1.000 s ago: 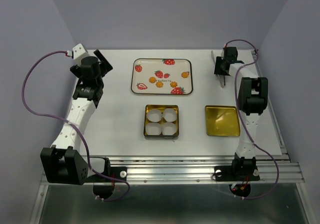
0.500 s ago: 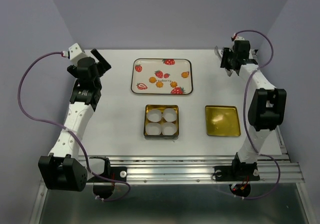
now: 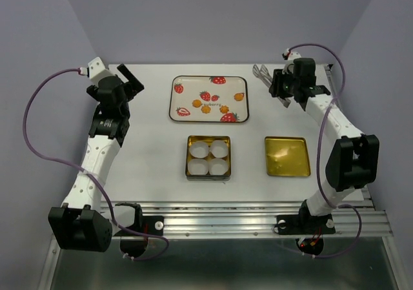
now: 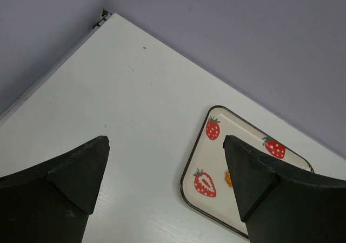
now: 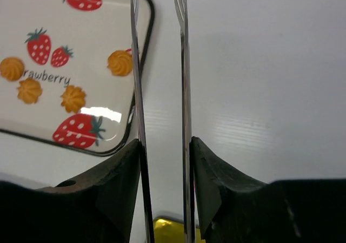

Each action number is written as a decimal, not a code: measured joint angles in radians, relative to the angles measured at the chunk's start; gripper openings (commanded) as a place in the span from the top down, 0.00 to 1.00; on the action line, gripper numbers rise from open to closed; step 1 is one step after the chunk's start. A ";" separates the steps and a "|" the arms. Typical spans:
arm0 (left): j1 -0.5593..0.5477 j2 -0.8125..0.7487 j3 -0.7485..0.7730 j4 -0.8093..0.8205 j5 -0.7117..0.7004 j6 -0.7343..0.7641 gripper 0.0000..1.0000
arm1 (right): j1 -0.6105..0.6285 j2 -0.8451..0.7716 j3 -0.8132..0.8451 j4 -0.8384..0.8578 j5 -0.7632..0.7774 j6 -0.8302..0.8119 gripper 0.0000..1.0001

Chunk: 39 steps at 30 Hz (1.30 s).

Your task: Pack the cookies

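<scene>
Our right pincer [image 5: 162,164], pinching tongs [image 5: 183,64], has swung left toward the tray [image 5: 92,32] lettered "rawberry"; left pincer [image 4: 165,181] spread

In the left wrist view, a finger of the left pincer [image 4: 166,140] hides much of the tray [image 4: 213,156] and all but a sliver of one cookie [image 4: 227,178]. In the right wrist view, the tongs [image 5: 184,80] run off the top edge. A gold sliver [image 5: 165,229] at the bottom cannot be identified.

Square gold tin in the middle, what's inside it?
Four white paper cups, one per quarter of the tin, each looking empty. The tin's floor beneath the cups is covered.
</scene>
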 measured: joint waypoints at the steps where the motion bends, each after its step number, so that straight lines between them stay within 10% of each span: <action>1: 0.000 0.000 -0.005 0.000 0.006 -0.001 0.01 | 0.027 -0.006 -0.008 -0.013 0.003 -0.002 0.53; 9: 0.000 0.004 -0.032 0.002 0.061 -0.016 0.01 | 0.244 -0.034 -0.043 -0.074 0.049 -0.029 0.53; 39: 0.000 0.014 -0.037 0.002 0.095 -0.031 0.01 | 0.285 0.218 0.128 -0.183 0.286 -0.069 0.47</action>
